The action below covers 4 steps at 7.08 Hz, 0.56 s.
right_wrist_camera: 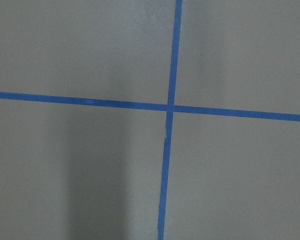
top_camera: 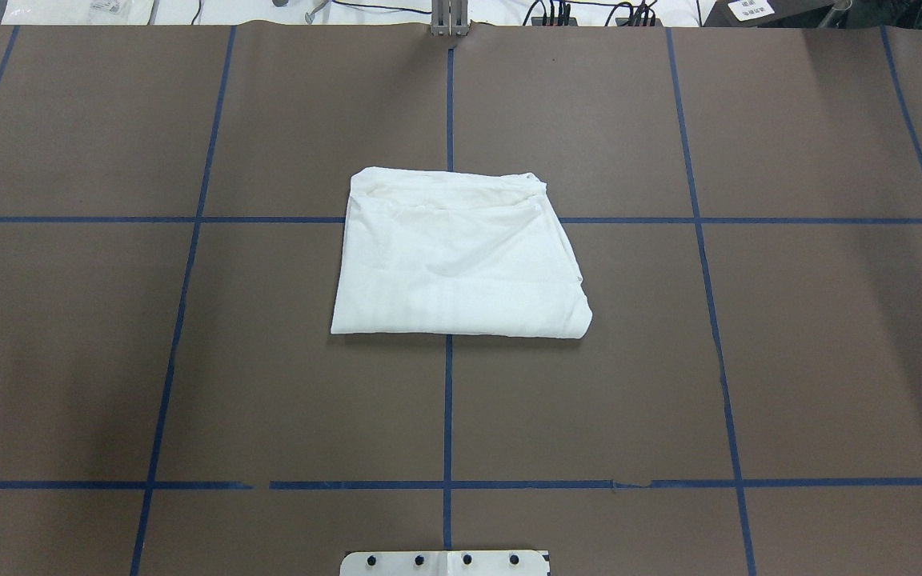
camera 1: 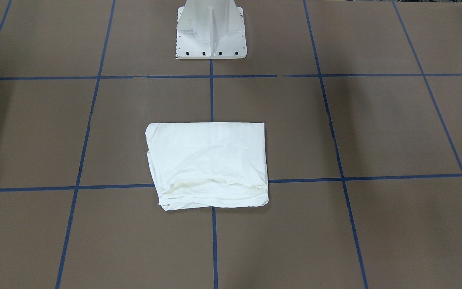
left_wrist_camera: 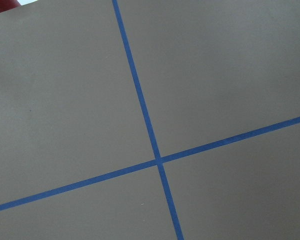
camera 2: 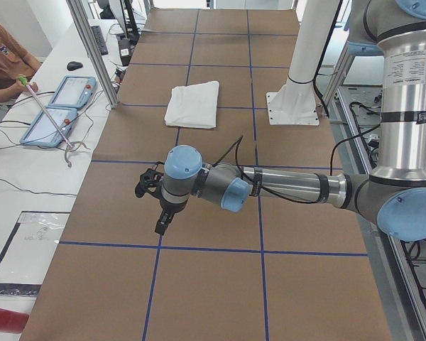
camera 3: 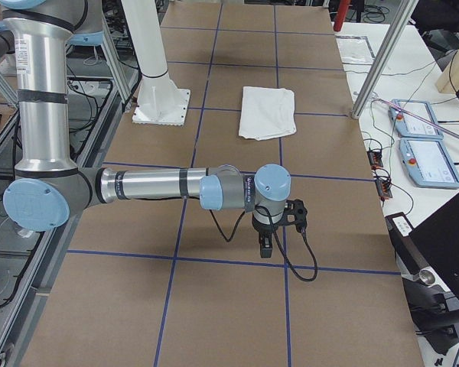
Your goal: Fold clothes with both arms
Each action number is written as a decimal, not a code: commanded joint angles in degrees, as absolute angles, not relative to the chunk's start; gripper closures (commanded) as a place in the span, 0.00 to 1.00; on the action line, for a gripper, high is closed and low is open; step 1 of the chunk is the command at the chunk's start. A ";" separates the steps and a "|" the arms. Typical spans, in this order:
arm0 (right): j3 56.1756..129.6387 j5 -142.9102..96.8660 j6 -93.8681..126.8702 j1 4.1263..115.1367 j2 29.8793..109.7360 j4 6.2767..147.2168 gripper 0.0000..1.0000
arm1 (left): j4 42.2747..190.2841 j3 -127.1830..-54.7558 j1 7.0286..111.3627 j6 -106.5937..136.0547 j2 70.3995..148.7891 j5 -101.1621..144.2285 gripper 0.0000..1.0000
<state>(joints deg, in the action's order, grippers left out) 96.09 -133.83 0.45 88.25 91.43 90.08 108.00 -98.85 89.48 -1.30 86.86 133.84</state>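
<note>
T-shirt [top_camera: 457, 256], white and folded into a rough rectangle, lies flat at the middle of the brown table [top_camera: 109, 360], well apart from both arms. From the table's end on the robot's left, the left arm [camera 2: 291, 188] comes nearest. It is stretched out low over the surface, and its black left gripper [camera 2: 160, 226] points down above a bare square near a blue tape line [camera 2: 156, 263]. No cloth hangs from it, but I cannot tell from this side view how far its jaws stand open, and its wrist camera shows only the table and a tape crossing [left_wrist_camera: 159, 160]. Farther along lies the T-shirt [camera 2: 193, 104], with the white pedestal [camera 2: 298, 71] near it on the robot's side. At the far left edge a person's sleeve [camera 2: 3, 60] shows behind two blue-framed tablets [camera 2: 71, 91]. From the opposite end the right arm [camera 3: 153, 186] is nearest and reaches out the same way. Its right gripper [camera 3: 265, 246] hangs over a bare square just short of a tape line, and here too I cannot tell the state of the jaws; no cloth is in them. Beyond it the T-shirt [camera 3: 268, 112] rests flat. From overhead it covers the crossing of the centre line and a cross line, its layered, rumpled edge [camera 1: 211, 192] turned away from the robot
</note>
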 commanded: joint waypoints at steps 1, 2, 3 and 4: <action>97.29 -134.38 1.57 88.24 91.85 89.82 0.00 | 107.49 -103.00 89.65 -1.14 85.96 134.56 0.00; 96.77 -136.21 1.84 88.24 91.06 90.35 0.00 | 107.49 -102.14 89.56 -1.14 85.35 134.73 0.00; 96.59 -136.23 1.85 88.24 91.05 89.92 0.00 | 107.40 -101.87 89.56 -1.14 85.17 134.74 0.00; 97.11 -135.88 1.76 88.24 91.23 89.74 0.00 | 107.49 -101.69 89.65 -1.23 85.08 134.91 0.00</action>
